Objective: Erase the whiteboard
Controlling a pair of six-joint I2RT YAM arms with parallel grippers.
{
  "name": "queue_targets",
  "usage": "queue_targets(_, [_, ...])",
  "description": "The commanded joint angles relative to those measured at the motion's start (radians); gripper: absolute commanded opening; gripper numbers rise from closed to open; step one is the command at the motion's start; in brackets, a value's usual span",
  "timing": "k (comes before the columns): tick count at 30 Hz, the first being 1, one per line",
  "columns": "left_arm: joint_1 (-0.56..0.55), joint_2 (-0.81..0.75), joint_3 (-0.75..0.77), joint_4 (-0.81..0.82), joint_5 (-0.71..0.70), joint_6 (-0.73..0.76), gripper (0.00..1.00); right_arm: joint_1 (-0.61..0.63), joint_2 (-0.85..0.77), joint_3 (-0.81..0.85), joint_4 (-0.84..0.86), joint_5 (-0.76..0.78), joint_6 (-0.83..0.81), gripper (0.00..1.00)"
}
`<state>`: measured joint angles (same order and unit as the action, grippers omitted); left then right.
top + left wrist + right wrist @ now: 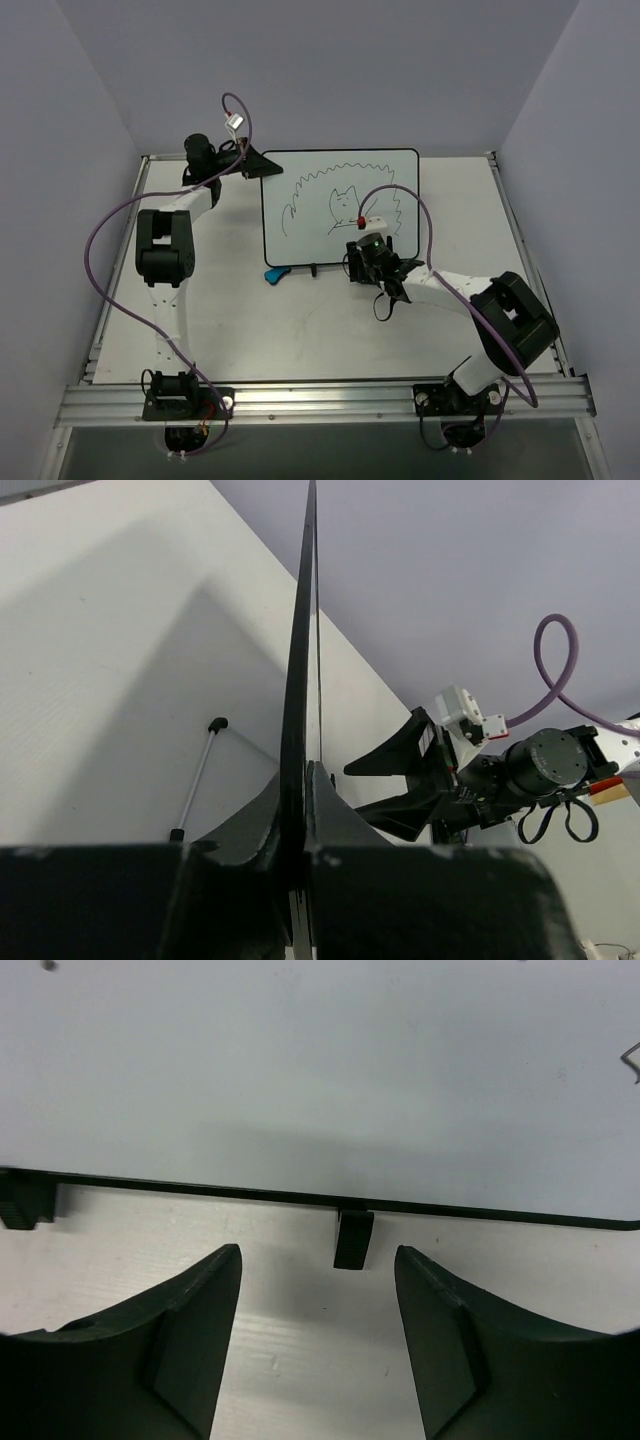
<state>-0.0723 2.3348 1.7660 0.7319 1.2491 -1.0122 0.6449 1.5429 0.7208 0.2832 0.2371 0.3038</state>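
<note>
Whiteboard (300, 245) sits mid-table on its far half, black scribbles all over it, nothing wiped yet. Left gripper (303, 780) is clamped tight on the whiteboard's far-left edge, with the frame pinched between the jaws. Right gripper (318, 1290) is at the whiteboard's near edge with its jaws partway apart and nothing in them, facing a black foot (352, 1238). Blue eraser (277, 272) lies just beside the whiteboard's near-left corner, untouched.

We judge the step in hand to be bracing the board and fetching the eraser. To do it well, the left grip should hold firm so the board can't slide. The right should go along the near edge to the eraser without hitting the foot, grab it across the narrow waist, then wipe flat with light pressure.
</note>
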Motion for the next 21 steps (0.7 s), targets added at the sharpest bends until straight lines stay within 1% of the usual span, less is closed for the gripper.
queue_targets(1, [0.02,-0.014,0.007,0.301,-0.06,-0.041,0.02,0.018,-0.107,-0.003,-0.019,0.025,-0.012,0.59])
queue_targets(5, [0.035,0.0,0.012,0.431,-0.097,-0.147,0.02,0.019,-0.168,-0.004,-0.042,0.036,-0.023,0.6])
queue_targets(7, [0.043,0.014,0.032,0.474,-0.103,-0.167,0.02,0.019,-0.19,-0.001,-0.055,0.039,-0.026,0.6])
queue_targets(10, [0.052,0.026,0.05,0.456,-0.106,-0.14,0.02,0.019,-0.208,0.0,-0.062,0.027,-0.029,0.6])
queue_targets(12, [0.057,0.029,0.062,0.436,-0.109,-0.108,0.02,0.022,-0.214,0.009,-0.061,-0.014,-0.041,0.6])
queue_targets(14, [0.055,0.032,0.079,0.394,-0.109,-0.074,0.02,0.047,-0.207,0.043,-0.073,-0.039,-0.046,0.59])
queue_targets(16, [0.057,0.028,0.084,0.376,-0.109,-0.059,0.02,0.077,-0.181,0.077,-0.084,-0.029,-0.042,0.58])
queue_targets(17, [0.057,0.028,0.101,0.368,-0.109,-0.051,0.02,0.114,-0.167,0.094,-0.09,-0.024,-0.043,0.58])
queue_targets(21, [0.055,0.05,0.171,0.379,-0.079,-0.094,0.02,0.171,-0.101,0.164,-0.084,-0.013,-0.037,0.58])
